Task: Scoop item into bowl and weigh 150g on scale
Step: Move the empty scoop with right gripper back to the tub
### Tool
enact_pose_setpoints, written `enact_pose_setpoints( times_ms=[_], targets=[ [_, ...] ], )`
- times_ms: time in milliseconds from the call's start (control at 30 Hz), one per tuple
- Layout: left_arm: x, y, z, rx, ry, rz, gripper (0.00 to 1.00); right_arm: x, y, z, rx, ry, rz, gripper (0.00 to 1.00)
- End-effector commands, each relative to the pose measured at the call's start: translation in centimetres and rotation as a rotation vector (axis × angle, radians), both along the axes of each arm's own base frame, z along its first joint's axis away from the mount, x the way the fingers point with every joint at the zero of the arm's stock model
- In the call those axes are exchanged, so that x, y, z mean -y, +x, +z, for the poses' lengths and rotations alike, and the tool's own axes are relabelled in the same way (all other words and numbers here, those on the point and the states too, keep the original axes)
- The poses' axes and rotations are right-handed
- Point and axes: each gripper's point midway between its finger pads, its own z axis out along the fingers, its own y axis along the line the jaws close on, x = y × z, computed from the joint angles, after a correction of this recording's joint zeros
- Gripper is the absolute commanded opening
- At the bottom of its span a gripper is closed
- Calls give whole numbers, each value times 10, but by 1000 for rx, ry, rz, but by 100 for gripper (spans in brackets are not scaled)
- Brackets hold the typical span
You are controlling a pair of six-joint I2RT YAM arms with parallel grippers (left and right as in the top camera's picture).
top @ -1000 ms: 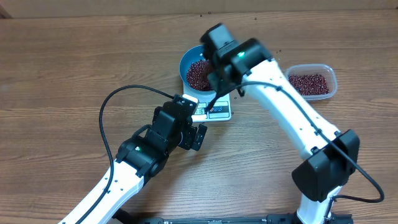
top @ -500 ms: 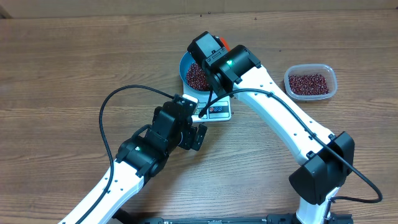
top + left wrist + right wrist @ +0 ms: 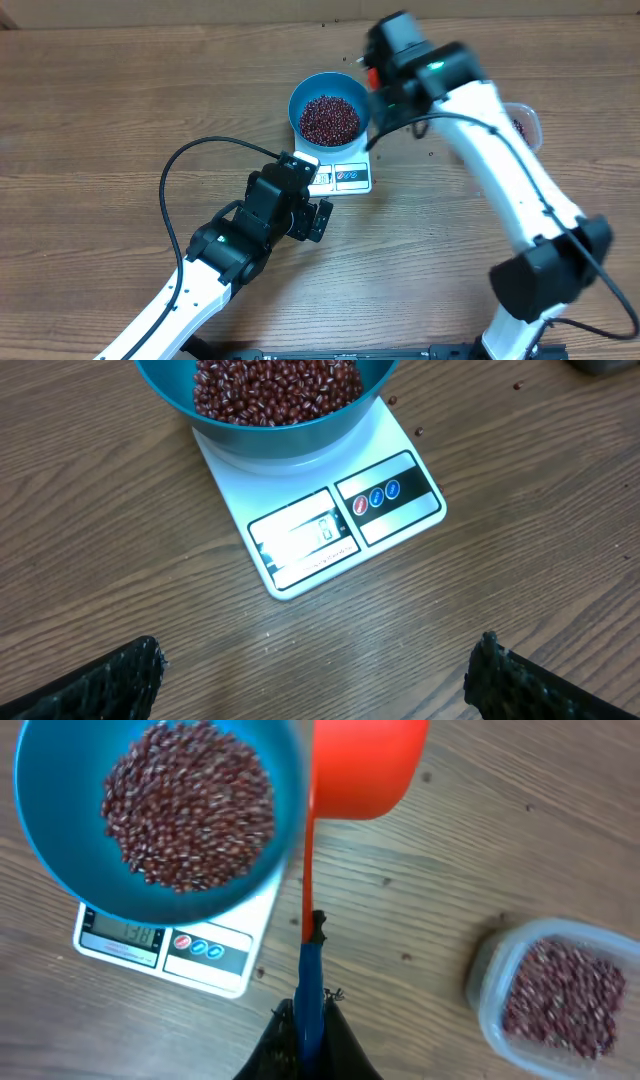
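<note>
Beans (image 3: 330, 118) lie heaped in the one blue bowl (image 3: 298, 92), which stands on the one scale (image 3: 345, 180), at the end away from its display. A few stray beans (image 3: 418, 431) lie on the table (image 3: 520, 560) just beside the scale. Only the right wrist view shows most of the one clear container (image 3: 487, 970), well to the right of the scale and also holding beans; overhead, the arm hides most of it. Left gripper (image 3: 315, 680): fingers spread wide, empty, near the scale's display end. Right gripper (image 3: 312, 1010): clenched on the handle of the one red scoop (image 3: 365, 765), whose cup hangs beside the bowl, off the scale.
</note>
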Motion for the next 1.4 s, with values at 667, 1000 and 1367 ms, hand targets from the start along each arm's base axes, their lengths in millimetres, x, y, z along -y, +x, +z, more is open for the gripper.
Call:
enact_pose_setpoints(
  times_ms=[667, 1000, 1367],
  targets=[
    [-3, 3, 1, 10, 14, 5, 100, 221, -62, -35, -233, 119, -485, 4],
    [-3, 3, 1, 10, 14, 5, 100, 223, -56, -98, -348, 94, -460, 4],
    [-3, 3, 1, 10, 14, 6, 99, 215, -53, -135, -445, 84, -438, 4]
  ],
)
